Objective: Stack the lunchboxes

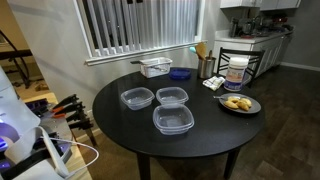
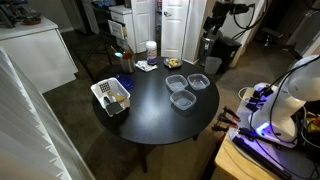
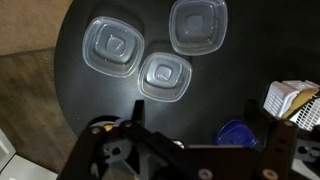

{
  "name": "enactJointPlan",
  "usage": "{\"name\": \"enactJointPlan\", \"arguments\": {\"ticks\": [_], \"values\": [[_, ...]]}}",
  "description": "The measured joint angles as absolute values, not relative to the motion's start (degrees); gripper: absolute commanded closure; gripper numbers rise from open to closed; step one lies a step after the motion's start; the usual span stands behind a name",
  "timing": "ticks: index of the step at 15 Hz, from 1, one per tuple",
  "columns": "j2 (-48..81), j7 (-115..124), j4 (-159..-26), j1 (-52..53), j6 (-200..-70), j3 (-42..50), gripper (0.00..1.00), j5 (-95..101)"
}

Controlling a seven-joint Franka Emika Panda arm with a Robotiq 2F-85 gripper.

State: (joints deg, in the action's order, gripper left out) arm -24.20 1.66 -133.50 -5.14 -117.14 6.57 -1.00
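Observation:
Three clear lunchboxes lie apart on the round black table (image 1: 120, 135). In an exterior view they sit left (image 1: 137, 97), right (image 1: 172, 97) and front (image 1: 172, 120). They also show in the other exterior view (image 2: 176, 82) (image 2: 199, 81) (image 2: 183, 100). In the wrist view they are near the top (image 3: 112, 47) (image 3: 198, 25) (image 3: 164, 75). None is stacked. My gripper (image 3: 196, 103) hangs high above the table, open and empty, clear of the lunchboxes.
A white slatted basket (image 1: 155, 67) (image 2: 112, 97) (image 3: 295, 100) and a small blue bowl (image 1: 180, 73) (image 3: 238, 133) stand at the table's edge. A plate of food (image 1: 240, 103), a jar (image 1: 237, 70) and a utensil holder (image 1: 205, 66) stand nearby.

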Motion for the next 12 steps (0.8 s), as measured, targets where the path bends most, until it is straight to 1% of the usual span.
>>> {"name": "enactJointPlan", "arguments": {"ticks": [7, 12], "values": [[-21.9, 1.8, -133.6, -5.2, -119.1, 6.8, 0.00, -1.0], [-9.5, 1.8, -133.0, -5.2, -132.3, 7.9, 0.00, -4.1]]}}
